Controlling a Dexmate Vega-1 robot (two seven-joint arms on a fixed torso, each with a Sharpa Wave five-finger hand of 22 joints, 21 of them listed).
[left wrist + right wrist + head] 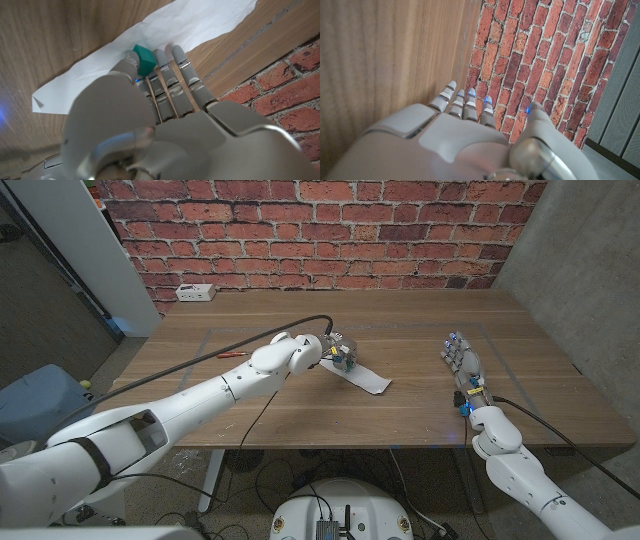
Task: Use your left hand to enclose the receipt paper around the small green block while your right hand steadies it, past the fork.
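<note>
Red brick backs a wooden table (400,320), and everything that matters sits near its middle. A strip of receipt paper (368,378) lies flat there, its long axis slanting from the left hand (338,350) out toward the right hand (466,370). The small green block (145,59) rests on the paper at the end under the left hand; in the left wrist view the fingertips (165,55) lie close together against it, thumb on one side, fingers on the other, seemingly pinching it. The right hand is well apart from the paper, holding nothing, fingers extended and slightly apart. So the left hand is far nearer, and steadying would need the right to travel to the paper's free end. A white box (195,293) sits by the wall, far from the paper; no fork can be made out.
</note>
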